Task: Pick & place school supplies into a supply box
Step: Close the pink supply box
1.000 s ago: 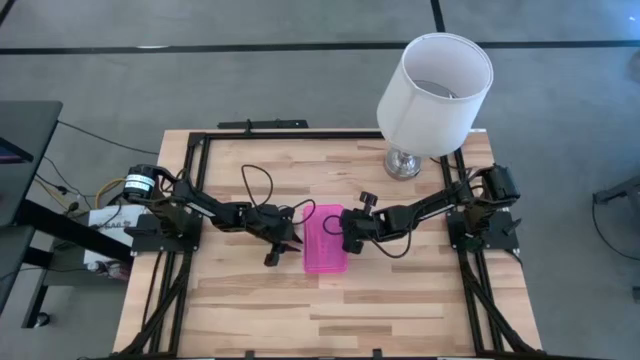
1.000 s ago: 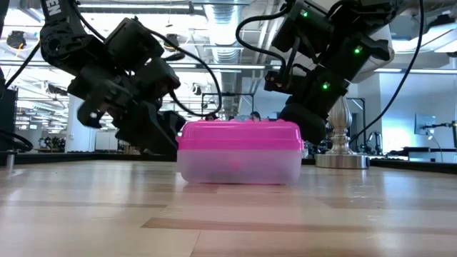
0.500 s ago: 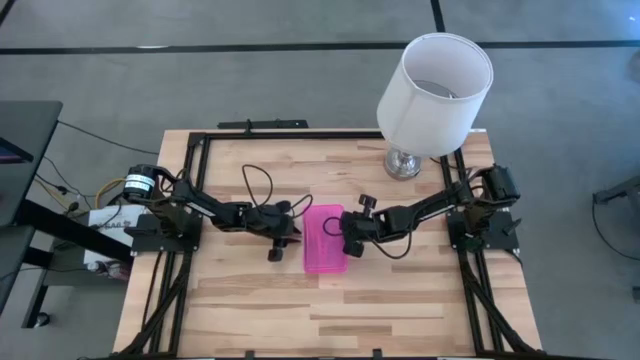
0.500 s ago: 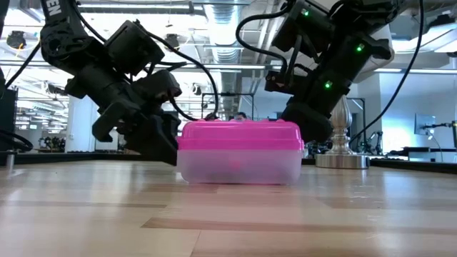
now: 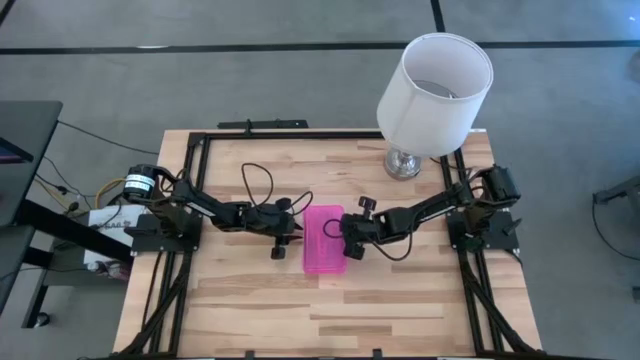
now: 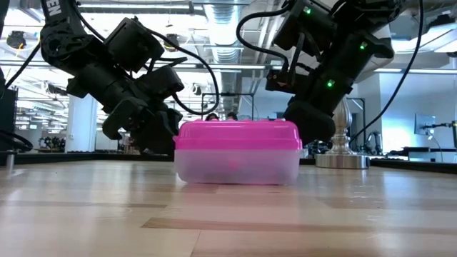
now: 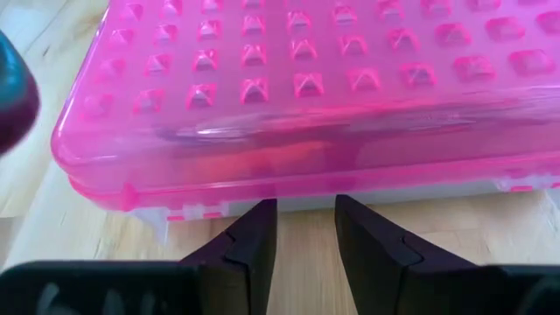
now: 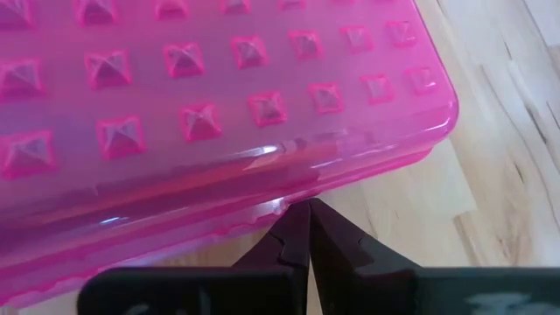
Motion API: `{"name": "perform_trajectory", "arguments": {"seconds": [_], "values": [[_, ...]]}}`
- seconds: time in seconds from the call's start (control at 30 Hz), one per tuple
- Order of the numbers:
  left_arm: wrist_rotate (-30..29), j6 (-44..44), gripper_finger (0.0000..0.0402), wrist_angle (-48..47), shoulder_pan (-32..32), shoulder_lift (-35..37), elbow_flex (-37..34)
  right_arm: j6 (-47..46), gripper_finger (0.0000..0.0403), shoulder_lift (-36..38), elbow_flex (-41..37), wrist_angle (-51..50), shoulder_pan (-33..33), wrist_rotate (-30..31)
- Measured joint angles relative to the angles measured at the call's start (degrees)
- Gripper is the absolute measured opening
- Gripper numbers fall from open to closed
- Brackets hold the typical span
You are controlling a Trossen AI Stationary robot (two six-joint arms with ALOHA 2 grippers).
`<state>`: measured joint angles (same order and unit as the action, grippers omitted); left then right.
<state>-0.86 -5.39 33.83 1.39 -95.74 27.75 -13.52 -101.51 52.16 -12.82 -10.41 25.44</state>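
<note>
Flanking the supply box (image 5: 326, 239) from both sides, I keep my two grippers low at mid-table. My left gripper (image 7: 304, 236) has its jaws parted by a narrow gap, tips just short of the box's left long side, near the seam where lid meets base. My right gripper (image 8: 304, 229) has its jaws pressed together, tips touching the lid's rim on the right side. The box lies flat and closed: a bright pink lid studded with rows of small pyramids over a cloudy clear base. Compared with a second ago, my left gripper has moved closer to the box. A white lamp (image 5: 434, 83) stands at the table's far right.
</note>
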Motion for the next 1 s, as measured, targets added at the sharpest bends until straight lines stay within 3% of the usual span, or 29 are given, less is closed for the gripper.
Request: {"name": "perform_trajectory", "arguments": {"seconds": [1.0], "values": [[0.00,-0.87,0.0114,-0.54,-0.04,0.00,0.00,0.46,0.0003,0.00,0.00,0.32,0.17,1.68]]}}
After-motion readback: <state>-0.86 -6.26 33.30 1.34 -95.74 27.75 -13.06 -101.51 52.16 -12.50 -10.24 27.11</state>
